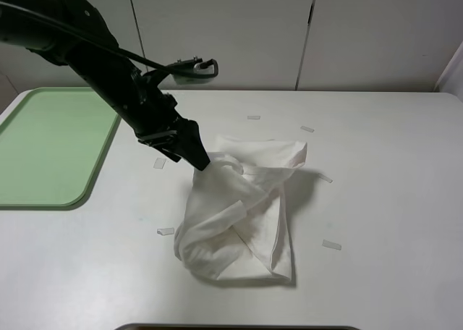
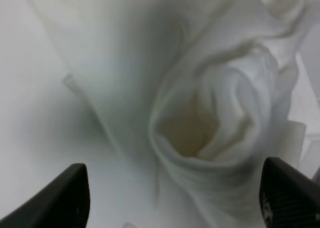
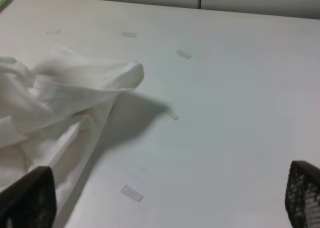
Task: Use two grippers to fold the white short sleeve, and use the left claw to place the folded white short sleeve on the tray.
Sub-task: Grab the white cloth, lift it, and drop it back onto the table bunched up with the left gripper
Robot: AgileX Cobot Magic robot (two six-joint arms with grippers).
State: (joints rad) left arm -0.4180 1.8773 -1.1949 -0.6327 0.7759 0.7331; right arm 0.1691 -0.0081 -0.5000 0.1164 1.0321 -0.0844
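The white short sleeve (image 1: 242, 214) lies bunched in the middle of the white table, with its upper part pulled up off the surface like a tent. At that raised part, on its left side, my left gripper (image 1: 200, 161) comes down from the black arm. In the left wrist view its jaws (image 2: 175, 188) stand wide around a thick roll of the cloth (image 2: 210, 123). The pale green tray (image 1: 43, 142) sits at the far left, apart from the shirt. My right gripper (image 3: 165, 198) is outside the high view; it is open over bare table, to the right of the shirt (image 3: 60, 98).
Small pale tape strips lie around the shirt, such as one (image 1: 166, 231) at its left and one (image 1: 331, 244) at its right; two more (image 1: 253, 117) (image 1: 307, 129) lie behind it. A dark edge (image 1: 239, 328) shows at the table's front.
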